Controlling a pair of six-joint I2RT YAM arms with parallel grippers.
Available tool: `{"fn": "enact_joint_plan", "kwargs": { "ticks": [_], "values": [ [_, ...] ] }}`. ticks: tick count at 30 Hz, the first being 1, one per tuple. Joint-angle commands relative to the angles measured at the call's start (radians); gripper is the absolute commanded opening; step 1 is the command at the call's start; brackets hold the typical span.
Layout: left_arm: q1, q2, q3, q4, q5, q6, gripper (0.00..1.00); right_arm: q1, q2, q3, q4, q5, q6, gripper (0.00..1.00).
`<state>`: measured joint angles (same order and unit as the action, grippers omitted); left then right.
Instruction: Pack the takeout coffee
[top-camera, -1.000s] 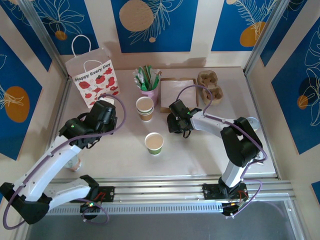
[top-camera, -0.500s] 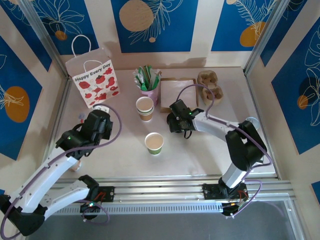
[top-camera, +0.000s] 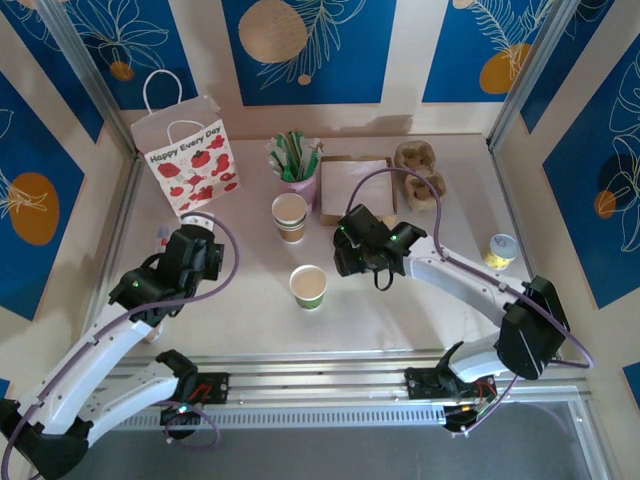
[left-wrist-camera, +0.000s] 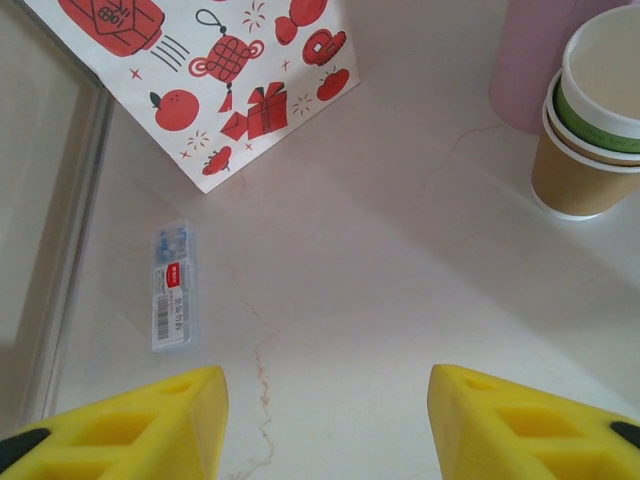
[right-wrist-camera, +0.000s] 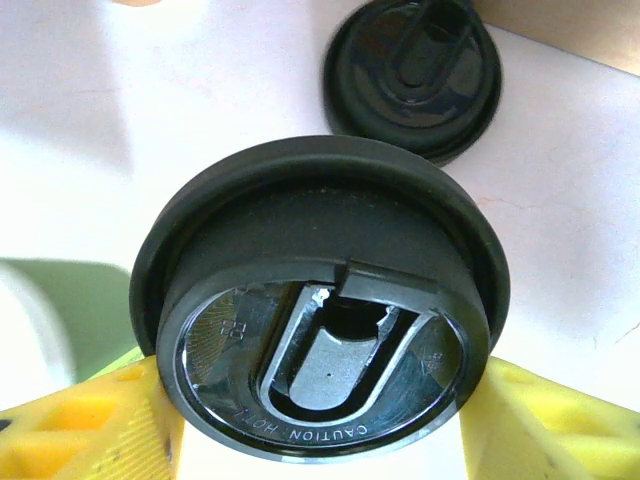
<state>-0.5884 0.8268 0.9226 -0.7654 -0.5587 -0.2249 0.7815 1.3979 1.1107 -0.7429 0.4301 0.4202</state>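
Note:
The takeout coffee's green paper cup (top-camera: 308, 287) stands open-topped at the table's middle; its green side shows at the left of the right wrist view (right-wrist-camera: 60, 305). My right gripper (top-camera: 356, 254) (right-wrist-camera: 320, 425) hovers just right of it, shut on a round black plastic lid (right-wrist-camera: 320, 310) pressed between both yellow fingers. A second loose black lid (right-wrist-camera: 412, 75) lies on the table beyond. My left gripper (top-camera: 195, 250) (left-wrist-camera: 325, 420) is open over bare table, near the gift bag (top-camera: 185, 155) (left-wrist-camera: 200, 80).
Stacked tan cups (top-camera: 290, 217) (left-wrist-camera: 595, 130) stand behind the green cup, beside a pink cup of sachets (top-camera: 298, 165). A shallow brown box and a cardboard carrier (top-camera: 420, 170) sit at the back. A small packet (left-wrist-camera: 173, 285) lies left; a small tub (top-camera: 500, 248) sits right.
My left gripper has barely moved. The right arm's elbow has swung out to the right, and its jaws have narrowed onto the lid.

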Motion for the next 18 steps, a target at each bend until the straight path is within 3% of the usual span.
{"fn": "enact_joint_plan", "kwargs": {
  "ticks": [1,8,18],
  "values": [
    [0.018,-0.02,-0.007,0.017,0.023,0.018,0.56,0.045,-0.04,0.075,-0.133,-0.031,0.006,0.64],
    [0.026,-0.032,-0.01,0.015,0.044,0.015,0.56,0.12,-0.036,0.177,-0.207,-0.143,-0.003,0.64],
    [0.029,-0.059,-0.02,0.012,0.047,0.014,0.57,0.196,0.138,0.338,-0.325,-0.163,-0.037,0.63]
  ]
}}
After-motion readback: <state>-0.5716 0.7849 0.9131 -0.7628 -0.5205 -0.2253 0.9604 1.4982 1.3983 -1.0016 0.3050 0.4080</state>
